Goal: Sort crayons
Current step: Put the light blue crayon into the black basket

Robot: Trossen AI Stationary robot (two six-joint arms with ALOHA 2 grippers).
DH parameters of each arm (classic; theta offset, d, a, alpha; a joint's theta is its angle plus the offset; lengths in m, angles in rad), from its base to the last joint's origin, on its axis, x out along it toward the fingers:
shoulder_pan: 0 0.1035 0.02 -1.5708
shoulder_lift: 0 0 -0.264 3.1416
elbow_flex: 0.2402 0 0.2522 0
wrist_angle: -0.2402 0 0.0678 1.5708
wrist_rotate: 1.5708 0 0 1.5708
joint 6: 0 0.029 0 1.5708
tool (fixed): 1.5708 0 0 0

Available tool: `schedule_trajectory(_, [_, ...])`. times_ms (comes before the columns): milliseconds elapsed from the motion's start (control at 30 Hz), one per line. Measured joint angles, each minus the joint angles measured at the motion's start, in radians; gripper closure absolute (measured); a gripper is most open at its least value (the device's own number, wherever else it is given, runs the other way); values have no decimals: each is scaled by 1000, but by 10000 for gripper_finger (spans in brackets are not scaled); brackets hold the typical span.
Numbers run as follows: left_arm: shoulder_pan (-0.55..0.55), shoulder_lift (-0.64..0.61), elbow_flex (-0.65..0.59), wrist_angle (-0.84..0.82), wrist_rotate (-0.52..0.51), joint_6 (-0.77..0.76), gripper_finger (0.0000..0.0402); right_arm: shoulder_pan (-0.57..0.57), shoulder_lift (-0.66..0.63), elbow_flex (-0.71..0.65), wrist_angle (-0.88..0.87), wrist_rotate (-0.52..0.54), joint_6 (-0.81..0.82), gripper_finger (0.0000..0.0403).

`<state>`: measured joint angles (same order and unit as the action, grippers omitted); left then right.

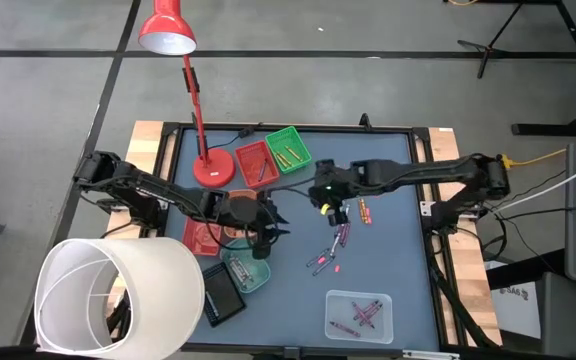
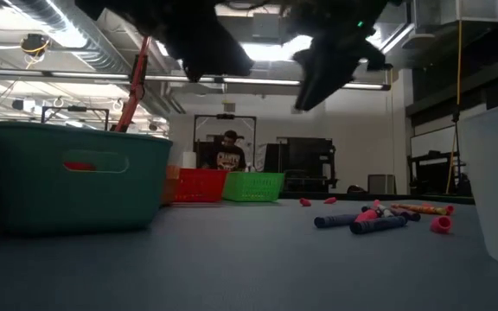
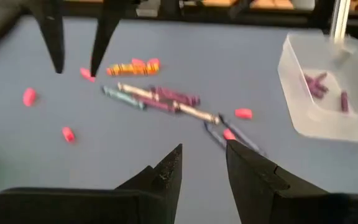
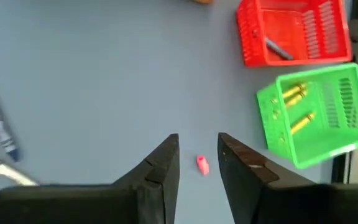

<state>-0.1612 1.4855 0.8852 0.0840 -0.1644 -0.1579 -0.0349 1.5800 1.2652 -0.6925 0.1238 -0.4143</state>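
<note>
Several crayons lie loose on the blue-grey mat at mid-table, in the left wrist view a long cluster of crayons with small pink stubs around it. My left gripper hovers open above the mat just left of them, nothing between its fingers. My right gripper hangs open high above the mat, just beyond the crayons. A pink stub on the mat shows far below its gap, untouched. In the high view my left gripper and right gripper stand close together.
A red tray with a grey crayon and a green tray with yellow crayons stand at the back. A clear tray holds purple crayons near the front. A second red tray, a teal tray, a red lamp and a white cylinder crowd the left.
</note>
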Motion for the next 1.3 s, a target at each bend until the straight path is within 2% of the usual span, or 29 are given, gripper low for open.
schedule_trajectory(200, [16, 23, -1, 144, -44, 50, 292, 2, -102, 0, -135, 0, 108, 294])
schedule_trajectory(467, [71, 154, -1, 406, -45, 90, 292, 3, -173, 0, -303, 0, 240, 294])
schedule_trajectory(633, [99, 243, -1, 554, -45, 89, 292, 2, -193, -9, -359, 0, 242, 294])
schedule_trajectory(800, [121, 302, 0, 618, -45, 89, 292, 2, -233, -107, -339, 2, 178, 294])
schedule_trajectory(933, [131, 325, 1, 631, -45, 89, 292, 2, -239, -210, -240, 8, 105, 294])
schedule_trajectory(1300, [130, 327, 1, 627, -44, 90, 292, 2, -211, -474, 206, 8, -94, 294])
